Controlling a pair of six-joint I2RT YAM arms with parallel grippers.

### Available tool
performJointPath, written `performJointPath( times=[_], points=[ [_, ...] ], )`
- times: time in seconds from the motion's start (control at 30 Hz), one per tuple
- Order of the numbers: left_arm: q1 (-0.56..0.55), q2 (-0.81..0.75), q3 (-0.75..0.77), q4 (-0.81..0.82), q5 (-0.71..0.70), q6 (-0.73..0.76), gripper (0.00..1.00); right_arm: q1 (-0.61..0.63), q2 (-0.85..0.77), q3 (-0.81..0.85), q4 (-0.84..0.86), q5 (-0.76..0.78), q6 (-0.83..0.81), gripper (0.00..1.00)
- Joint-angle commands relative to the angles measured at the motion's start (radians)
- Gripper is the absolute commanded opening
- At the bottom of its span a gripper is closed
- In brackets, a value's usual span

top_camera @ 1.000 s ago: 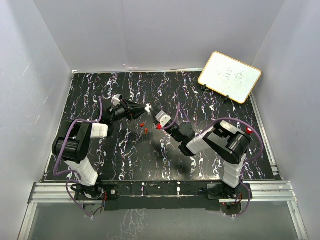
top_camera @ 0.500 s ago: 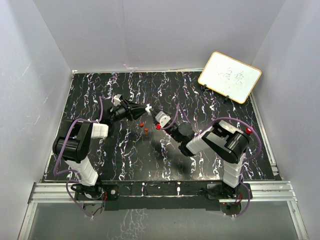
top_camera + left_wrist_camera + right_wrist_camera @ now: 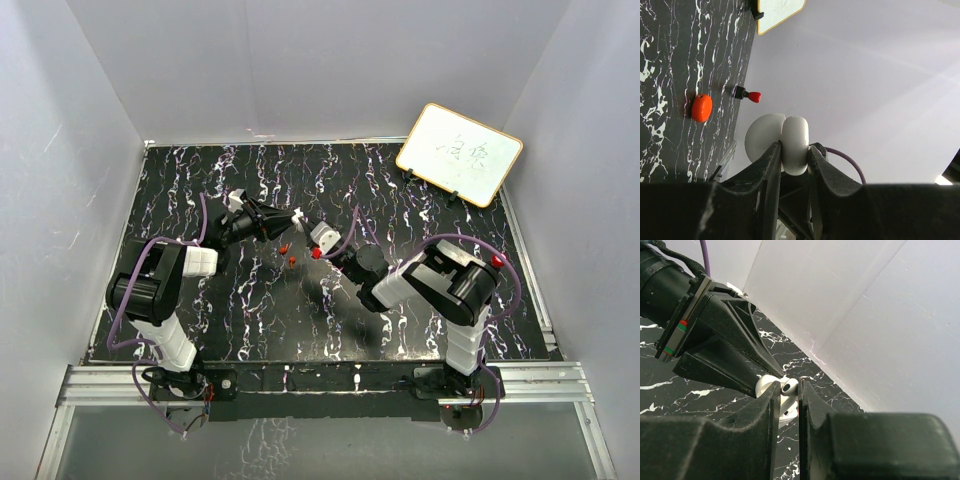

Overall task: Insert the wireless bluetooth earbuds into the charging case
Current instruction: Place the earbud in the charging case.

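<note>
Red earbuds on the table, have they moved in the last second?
No. Both red earbuds lie on the same white veins of the table as before, no nearer to or farther from the whiteboard.

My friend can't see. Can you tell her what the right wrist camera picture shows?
The right tool pinches a tiny white earbud between its two black fingers, right next to a white charging case. The left tool holds that case, reaching in from the left over a black marbled table with white walls behind.
</note>
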Motion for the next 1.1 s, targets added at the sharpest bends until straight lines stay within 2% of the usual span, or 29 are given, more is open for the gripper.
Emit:
performJointPath(
  times=[0.0, 1.07],
  points=[
    [-0.007, -0.009, 0.017, 0.031, 0.008, -0.032, 0.0, 0.001, 0.014, 0.026, 0.177, -0.012, 0.004, 0.0],
    [-0.008, 0.011, 0.02, 0.077, 0.004, -0.058, 0.0, 0.001, 0.004, -0.002, 0.203, -0.013, 0.029, 0.01]
  ],
)
